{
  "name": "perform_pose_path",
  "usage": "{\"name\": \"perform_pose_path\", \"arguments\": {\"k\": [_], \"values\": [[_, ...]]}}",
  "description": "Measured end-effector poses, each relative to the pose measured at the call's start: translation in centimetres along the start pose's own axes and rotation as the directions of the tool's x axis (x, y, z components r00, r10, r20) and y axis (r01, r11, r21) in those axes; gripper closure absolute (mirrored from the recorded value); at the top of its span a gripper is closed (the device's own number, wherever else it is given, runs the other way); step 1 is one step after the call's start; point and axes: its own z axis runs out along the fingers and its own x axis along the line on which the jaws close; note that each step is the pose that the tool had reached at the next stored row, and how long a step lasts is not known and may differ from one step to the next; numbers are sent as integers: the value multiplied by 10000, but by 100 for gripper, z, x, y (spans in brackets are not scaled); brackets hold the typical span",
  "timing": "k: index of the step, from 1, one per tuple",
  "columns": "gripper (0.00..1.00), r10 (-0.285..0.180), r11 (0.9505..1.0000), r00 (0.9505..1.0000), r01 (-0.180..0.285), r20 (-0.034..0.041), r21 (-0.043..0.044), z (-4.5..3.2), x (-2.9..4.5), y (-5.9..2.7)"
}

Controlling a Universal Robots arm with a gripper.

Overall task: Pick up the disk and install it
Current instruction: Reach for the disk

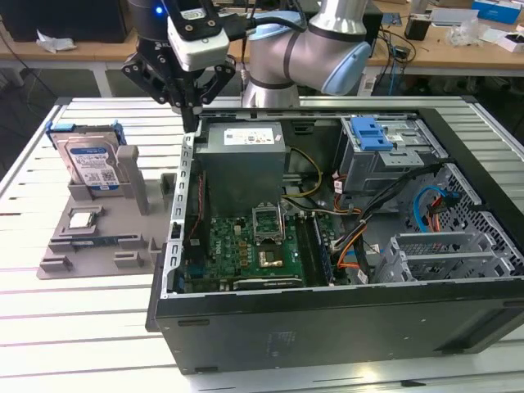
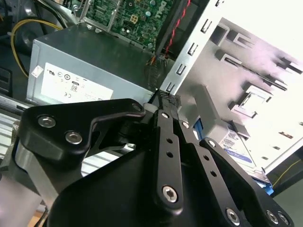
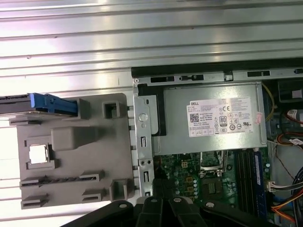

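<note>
Exterior view: the gripper (image 1: 191, 119) hangs above the side wall of the open computer case (image 1: 327, 304), jaws clenched together with nothing between them. The power supply (image 1: 242, 164) lies just below and inboard of the jaws. The disk (image 1: 92, 160) stands propped in the grey holder (image 1: 98, 241), outside the case and well off to the jaws' side, toward the exterior view's left. It is untouched. A small square chip (image 1: 83, 219) sits lower in the same holder.

Second wrist view: the gripper (image 2: 165, 98) points down at the case wall, finger bars pressed close. The disk (image 2: 236, 144) shows past the jaws, its label partly hidden behind them.

First wrist view: the gripper (image 3: 162, 204) is low in frame. The disk (image 3: 33, 104) is seen edge-on with its blue rail, across the holder (image 3: 75, 146) from the jaws.

Judgement: the step in hand is the approach, and the pick is not yet made. A grasp would call for the jaws to sit over the disk and spread wider than its rails.
</note>
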Motion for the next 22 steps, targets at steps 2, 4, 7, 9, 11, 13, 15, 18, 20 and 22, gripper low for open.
{"name": "perform_pose_path", "arguments": {"k": [2,4,7,9,11,13,15,18,20,22], "values": [[90,0,10000,10000,0,0,-1,-1,37,-3],[90,-1,10000,10000,1,0,0,-2,74,-6],[90,1,10000,10000,-1,0,-1,-4,169,-13],[90,0,10000,10000,0,0,-1,-6,234,-17],[90,-2,10000,10000,2,0,-1,-7,286,-22],[90,0,10000,10000,0,0,0,-8,322,-24],[90,0,10000,10000,0,0,0,-10,389,-29],[90,0,10000,10000,0,0,-1,-13,502,-37],[90,1,10000,10000,-1,1,-1,-14,547,-41],[90,-1,10000,10000,1,-1,0,-16,588,-44]]}}
